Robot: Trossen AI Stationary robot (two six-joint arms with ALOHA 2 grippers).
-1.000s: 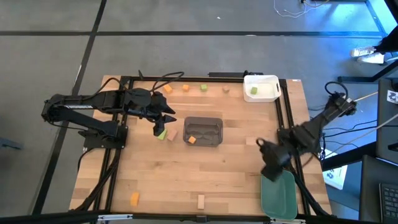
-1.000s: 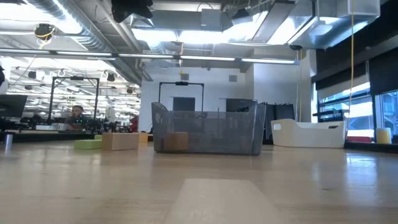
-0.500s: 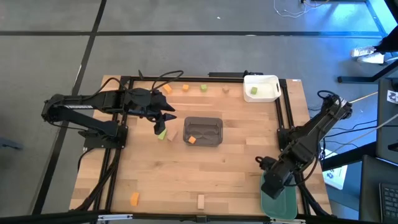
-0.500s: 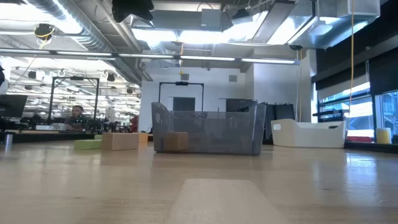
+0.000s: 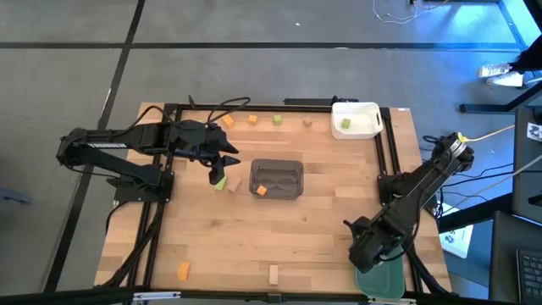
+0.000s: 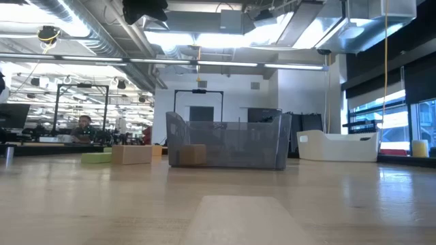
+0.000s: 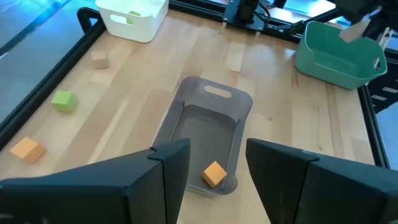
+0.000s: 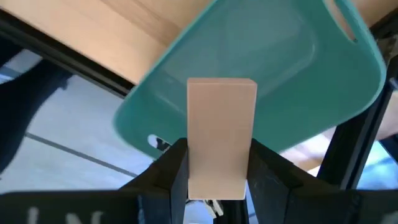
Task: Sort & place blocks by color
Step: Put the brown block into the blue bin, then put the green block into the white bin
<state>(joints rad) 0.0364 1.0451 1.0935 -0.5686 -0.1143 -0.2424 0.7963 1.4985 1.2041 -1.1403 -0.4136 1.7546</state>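
High view showed the right gripper (image 5: 366, 251) over the green plastic tray (image 5: 383, 273) at the desk's (image 5: 322, 229) corner; right wrist view showed its fingers (image 8: 171, 168) clenched on a plain tan wooden bar (image 8: 221, 137); left wrist view showed the left gripper (image 7: 214, 171) with fingers parted, above the grey tray (image 7: 186, 127) holding an orange cube (image 7: 214, 174).

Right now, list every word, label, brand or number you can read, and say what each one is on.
None can be read.
White sheet at the right edge, off the table: dark marks, too small to read.
Trays and blocks: no lettering shows.
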